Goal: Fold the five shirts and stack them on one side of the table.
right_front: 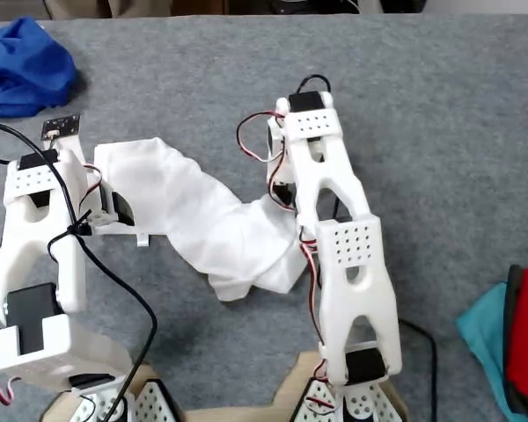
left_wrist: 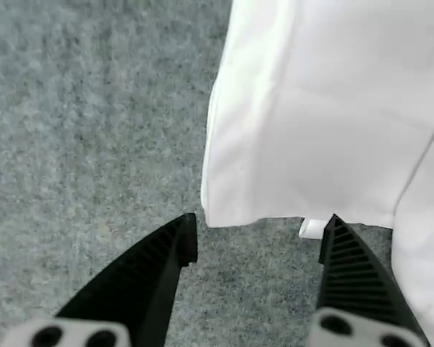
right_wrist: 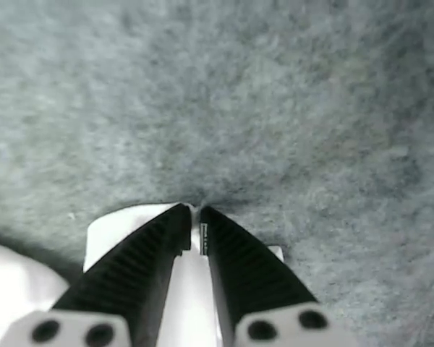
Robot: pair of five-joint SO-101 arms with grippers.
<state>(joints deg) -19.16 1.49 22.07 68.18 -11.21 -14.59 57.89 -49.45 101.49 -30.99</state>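
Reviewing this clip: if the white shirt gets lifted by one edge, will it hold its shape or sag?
Probably floppy: the white shirt lies twisted and wrinkled, so it would likely sag from the right gripper, shut on a thin edge. It looks thin, so probably light. The fuzzy grey table may drag it when pulled.

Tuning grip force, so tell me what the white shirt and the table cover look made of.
White shirt: thin matte cloth, probably cotton; it drapes in soft folds and creases. Table cover: grey felt or low-pile carpet, judging by its fuzzy, mottled surface.
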